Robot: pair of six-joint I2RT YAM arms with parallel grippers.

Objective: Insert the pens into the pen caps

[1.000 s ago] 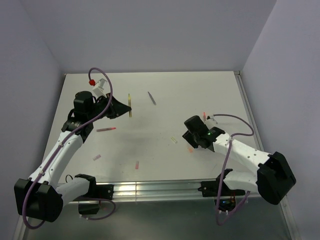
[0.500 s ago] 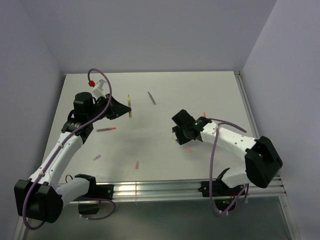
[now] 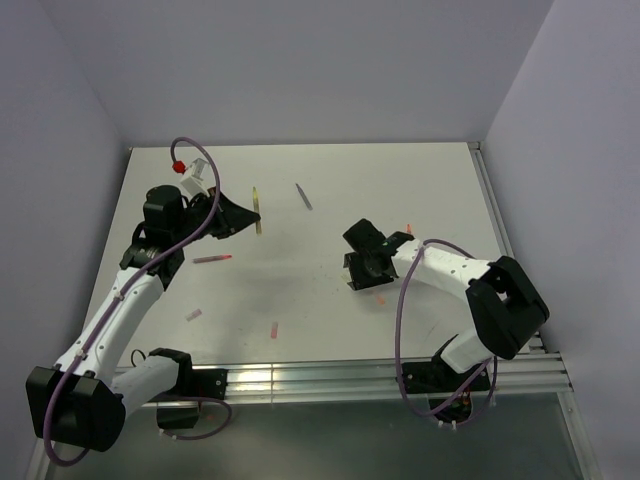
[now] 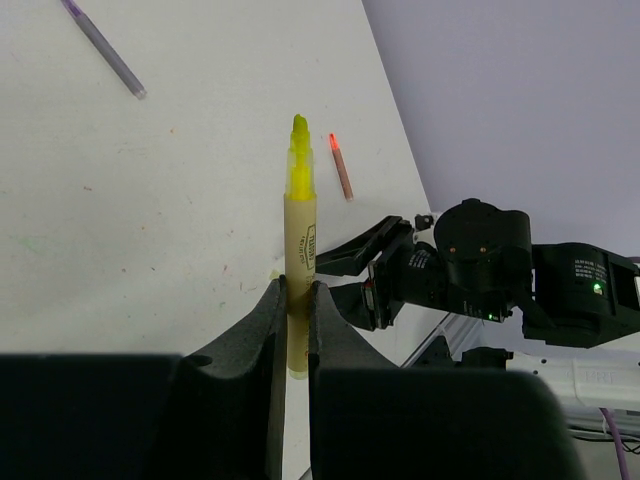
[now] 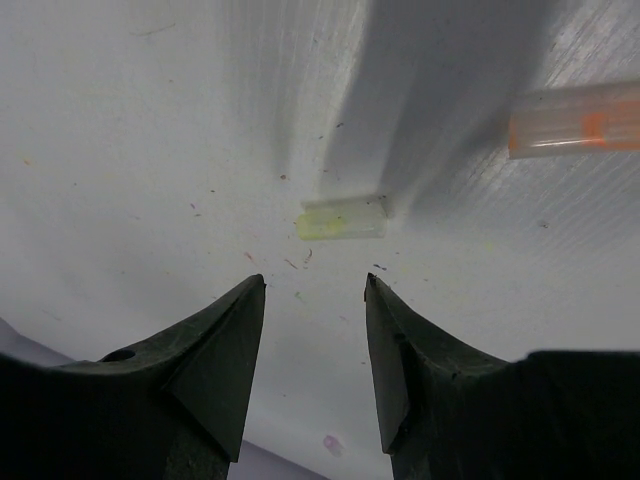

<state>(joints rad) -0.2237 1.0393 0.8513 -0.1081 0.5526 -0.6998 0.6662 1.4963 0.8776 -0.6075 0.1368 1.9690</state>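
On counter (image 3: 300, 300), right of centre: pale yellow cap (image 5: 342, 218) lies flat just ahead of right tool (image 5: 313, 285) tips, long axis across gap between spread jaws. Left tool (image 4: 297, 300) well apart, toward far-left corner, pinching yellow pen (image 4: 300, 215).

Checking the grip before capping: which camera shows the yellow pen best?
Left wrist: the yellow pen is large, tip visible, pinched in the left hand. Top external shows a thin sliver; right wrist, nothing.
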